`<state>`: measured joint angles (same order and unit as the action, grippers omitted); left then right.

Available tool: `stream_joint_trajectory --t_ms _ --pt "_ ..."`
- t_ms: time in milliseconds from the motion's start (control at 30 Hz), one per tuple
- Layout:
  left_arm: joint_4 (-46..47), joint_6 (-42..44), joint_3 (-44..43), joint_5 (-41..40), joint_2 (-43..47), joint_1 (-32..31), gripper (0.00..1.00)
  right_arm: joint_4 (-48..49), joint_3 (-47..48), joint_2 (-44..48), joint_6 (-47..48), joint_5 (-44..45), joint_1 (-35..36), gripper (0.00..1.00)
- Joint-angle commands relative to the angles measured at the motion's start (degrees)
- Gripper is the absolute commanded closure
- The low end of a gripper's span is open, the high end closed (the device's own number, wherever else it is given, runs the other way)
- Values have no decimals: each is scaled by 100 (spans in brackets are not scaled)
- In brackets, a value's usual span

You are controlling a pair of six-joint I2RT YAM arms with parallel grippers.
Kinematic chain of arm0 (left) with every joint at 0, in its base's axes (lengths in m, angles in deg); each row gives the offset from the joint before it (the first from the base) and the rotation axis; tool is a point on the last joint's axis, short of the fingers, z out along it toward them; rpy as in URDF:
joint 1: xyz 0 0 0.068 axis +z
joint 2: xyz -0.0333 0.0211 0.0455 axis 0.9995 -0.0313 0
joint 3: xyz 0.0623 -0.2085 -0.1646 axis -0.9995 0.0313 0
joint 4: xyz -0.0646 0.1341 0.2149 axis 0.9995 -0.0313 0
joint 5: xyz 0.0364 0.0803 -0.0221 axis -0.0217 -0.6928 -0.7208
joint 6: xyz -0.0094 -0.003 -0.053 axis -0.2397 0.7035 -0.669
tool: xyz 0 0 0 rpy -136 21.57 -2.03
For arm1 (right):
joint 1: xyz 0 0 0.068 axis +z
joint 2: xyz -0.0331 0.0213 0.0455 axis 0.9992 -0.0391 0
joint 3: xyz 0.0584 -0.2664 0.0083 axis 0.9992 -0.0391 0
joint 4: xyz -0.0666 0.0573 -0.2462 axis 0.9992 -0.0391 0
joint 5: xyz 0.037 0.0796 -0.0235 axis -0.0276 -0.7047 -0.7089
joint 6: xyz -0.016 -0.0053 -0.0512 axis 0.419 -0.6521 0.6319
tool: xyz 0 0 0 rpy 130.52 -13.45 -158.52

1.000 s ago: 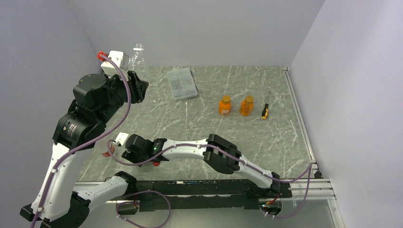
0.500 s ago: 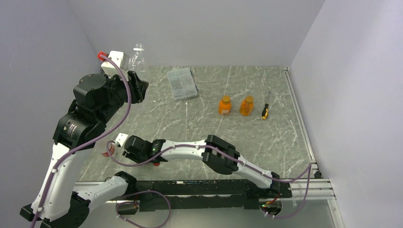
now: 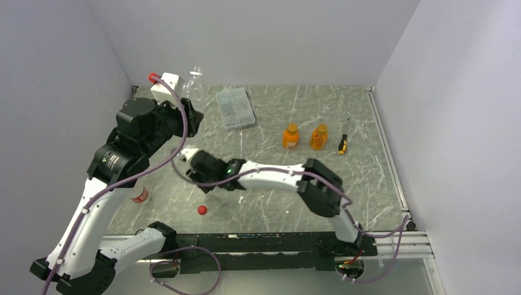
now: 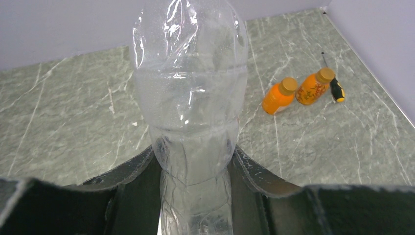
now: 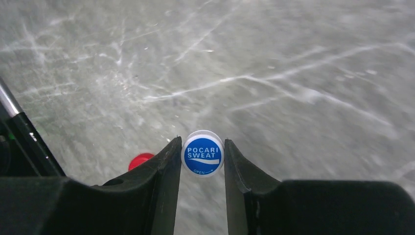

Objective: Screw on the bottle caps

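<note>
My left gripper (image 3: 190, 106) (image 4: 195, 166) is shut on a clear, crinkled bottle (image 3: 195, 77) (image 4: 188, 98) and holds it upright above the table's far left. My right gripper (image 3: 194, 165) (image 5: 202, 152) hangs just below and in front of it, shut on a blue-and-white cap (image 5: 202, 153) with the printed top facing the camera. A red cap (image 3: 201, 209) (image 5: 141, 160) lies on the table near the front. Two orange bottles (image 3: 290, 136) (image 3: 318, 136) (image 4: 279, 95) (image 4: 315, 85) with orange caps stand at centre right.
A small clear bottle with a red label (image 3: 140, 195) stands at the near left under the left arm. A flat clear compartment box (image 3: 235, 107) lies at the back. A yellow-and-black screwdriver (image 3: 342, 142) (image 4: 336, 90) lies right of the orange bottles.
My right gripper closed on the blue-and-white cap and lifted it from the near left toward the middle. The left arm carried the clear bottle rightward. The red cap and the red-labelled bottle now show.
</note>
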<state>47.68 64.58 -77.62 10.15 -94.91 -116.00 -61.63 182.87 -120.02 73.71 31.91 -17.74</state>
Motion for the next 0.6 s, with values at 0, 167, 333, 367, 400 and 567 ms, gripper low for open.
stream_joint_trajectory --t_ms 0,167,333,367,400,567 --pt "823 185 231 524 75 11 57 103 -521 1142 -570 -34 -400 86" --pt "936 377 285 1064 -104 11 57 -147 -1295 2306 -898 -37 -945 87" --pt "964 664 462 2137 -324 11 58 -574 -1930 3608 -1188 -173 -1540 88" --pt "960 697 515 2266 -354 11 59 -596 -2101 3902 -1259 -272 -1692 87" --pt "963 753 574 2410 -374 11 59 -617 -2242 4171 -1299 -408 -1837 87" --pt "1128 920 914 3115 -306 11 62 -986 -2613 5184 -1281 -748 -2367 86"
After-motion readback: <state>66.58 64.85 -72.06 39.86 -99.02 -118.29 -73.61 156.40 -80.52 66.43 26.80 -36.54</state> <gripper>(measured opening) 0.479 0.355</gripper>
